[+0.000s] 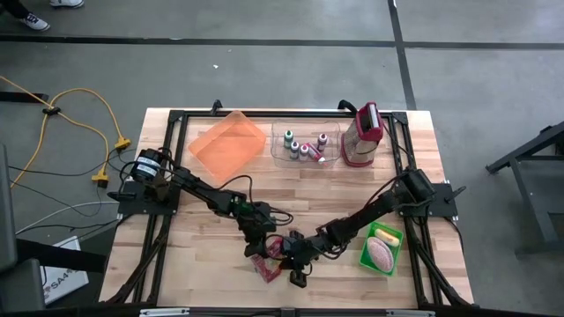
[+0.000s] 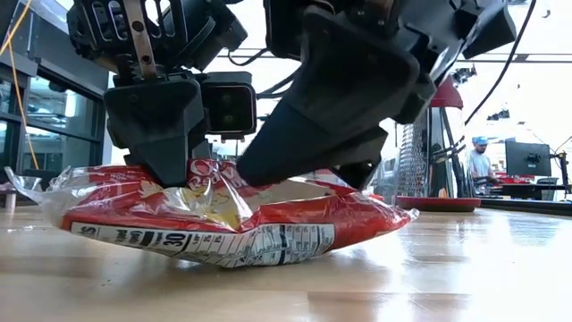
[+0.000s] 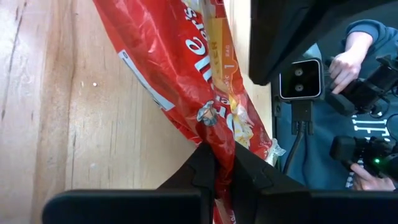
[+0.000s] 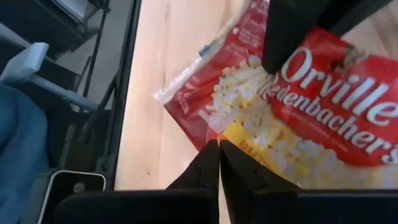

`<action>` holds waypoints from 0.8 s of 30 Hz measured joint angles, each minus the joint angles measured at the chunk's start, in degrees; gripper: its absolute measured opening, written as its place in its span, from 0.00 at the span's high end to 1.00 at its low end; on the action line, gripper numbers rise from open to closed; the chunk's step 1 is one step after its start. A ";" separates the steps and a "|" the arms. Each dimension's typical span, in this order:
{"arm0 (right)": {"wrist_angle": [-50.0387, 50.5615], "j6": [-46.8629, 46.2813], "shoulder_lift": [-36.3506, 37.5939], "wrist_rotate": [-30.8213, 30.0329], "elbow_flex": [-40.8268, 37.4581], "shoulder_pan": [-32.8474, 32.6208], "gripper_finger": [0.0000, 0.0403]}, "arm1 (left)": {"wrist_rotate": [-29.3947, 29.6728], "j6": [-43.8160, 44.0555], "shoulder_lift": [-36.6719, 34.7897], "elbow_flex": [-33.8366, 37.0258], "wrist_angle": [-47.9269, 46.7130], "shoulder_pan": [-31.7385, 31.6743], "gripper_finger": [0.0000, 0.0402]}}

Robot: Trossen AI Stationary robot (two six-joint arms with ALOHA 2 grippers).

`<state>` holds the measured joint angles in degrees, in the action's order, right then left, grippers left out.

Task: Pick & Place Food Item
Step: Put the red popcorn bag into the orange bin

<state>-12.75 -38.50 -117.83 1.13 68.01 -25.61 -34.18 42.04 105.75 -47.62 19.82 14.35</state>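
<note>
Both dark six-joint arms reach inward from the table's sides and meet low over its near-centre. The left arm's two-finger gripper (image 3: 216,167) points down, its fingers pinched onto the crinkled red plastic popcorn bag (image 3: 186,74). The right arm's two-finger gripper (image 4: 219,163) hangs just beside it, fingers pressed together, over the same bag.
</note>
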 joint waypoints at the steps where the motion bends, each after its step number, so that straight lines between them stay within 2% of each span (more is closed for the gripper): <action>1: -0.09 0.25 0.16 0.09 0.00 0.00 0.99 | -0.02 0.00 0.00 -0.01 -0.03 0.00 0.95; 4: 0.05 0.82 0.71 0.12 -0.02 -0.02 0.96 | -0.02 0.00 0.00 -0.02 -0.07 0.03 0.95; 10: 0.04 0.63 1.24 0.37 -0.02 -0.07 0.82 | -0.04 -0.04 0.00 0.00 -0.16 0.07 0.95; 14: -0.35 -1.54 1.24 2.73 -0.02 -0.08 0.76 | -0.10 -0.04 0.00 0.00 -0.20 0.07 0.95; 18: -1.95 -3.61 1.26 6.95 -0.02 -0.46 0.74 | -1.17 -0.04 0.00 0.00 -0.27 -0.53 0.95; 24: -6.05 -3.76 1.26 7.82 -0.02 -3.59 0.75 | -3.46 0.00 -0.28 0.10 -0.87 -2.35 0.95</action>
<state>-18.81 -42.26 -116.57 8.95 67.99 -29.20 -37.64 42.04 105.47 -47.51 18.95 11.99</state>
